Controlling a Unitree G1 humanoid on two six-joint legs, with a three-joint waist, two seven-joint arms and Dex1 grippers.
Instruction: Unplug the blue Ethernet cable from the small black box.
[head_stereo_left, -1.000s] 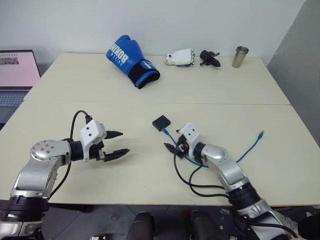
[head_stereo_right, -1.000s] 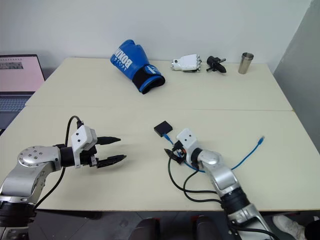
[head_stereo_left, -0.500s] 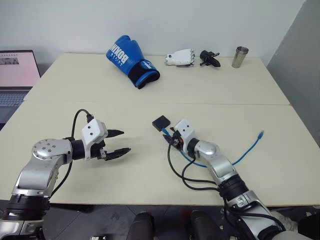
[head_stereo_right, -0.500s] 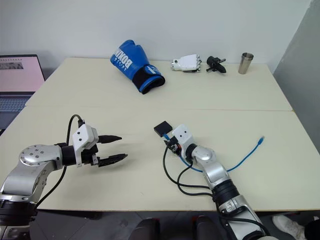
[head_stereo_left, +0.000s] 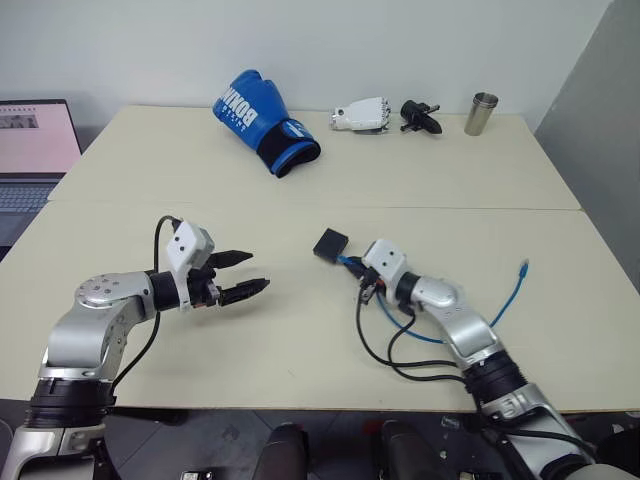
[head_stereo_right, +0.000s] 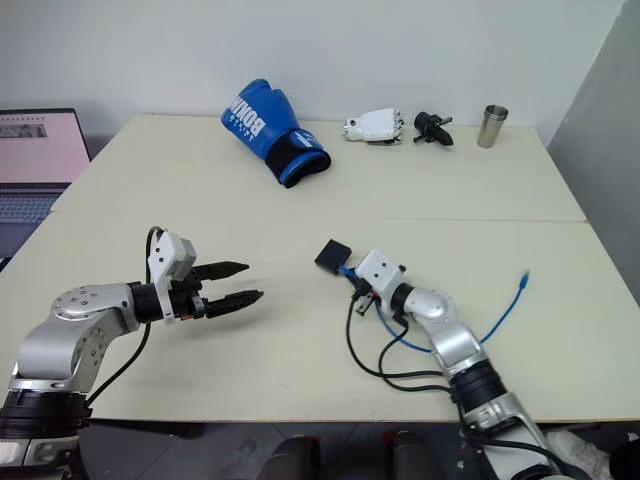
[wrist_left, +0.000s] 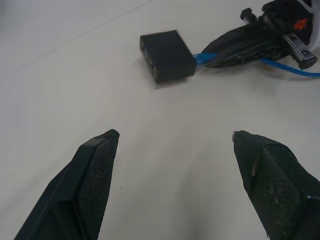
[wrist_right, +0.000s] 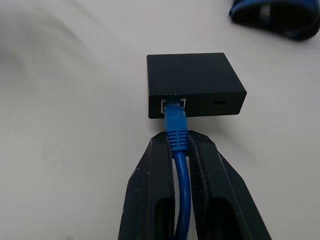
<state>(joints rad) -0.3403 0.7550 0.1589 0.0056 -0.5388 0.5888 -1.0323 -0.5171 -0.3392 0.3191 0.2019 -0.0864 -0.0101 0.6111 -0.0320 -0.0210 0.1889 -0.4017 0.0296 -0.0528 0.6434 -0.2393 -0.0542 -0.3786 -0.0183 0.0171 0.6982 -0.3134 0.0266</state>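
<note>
The small black box (head_stereo_left: 330, 243) lies near the middle of the table, also seen as the box (wrist_right: 195, 90) close in front of my right gripper. The blue Ethernet cable (wrist_right: 176, 127) is plugged into the box's near side. My right gripper (head_stereo_left: 352, 266) is shut on the cable just behind the plug. From there the cable (head_stereo_left: 495, 308) trails right to a free plug (head_stereo_left: 521, 267). My left gripper (head_stereo_left: 255, 271) hovers open left of the box, fingers apart with nothing between them; its wrist view shows the box (wrist_left: 167, 55) ahead.
A blue boxing glove (head_stereo_left: 265, 120), a white robotic hand (head_stereo_left: 362, 115), a black gadget (head_stereo_left: 418, 116) and a metal cup (head_stereo_left: 481, 113) line the far edge. A laptop (head_stereo_left: 30, 150) sits at the far left. Black wires (head_stereo_left: 385, 345) loop beside my right arm.
My right gripper has closed on the blue cable by the plug and rolled, shifting right; the box has turned a little with it. My left gripper rolled and edged toward the box.
</note>
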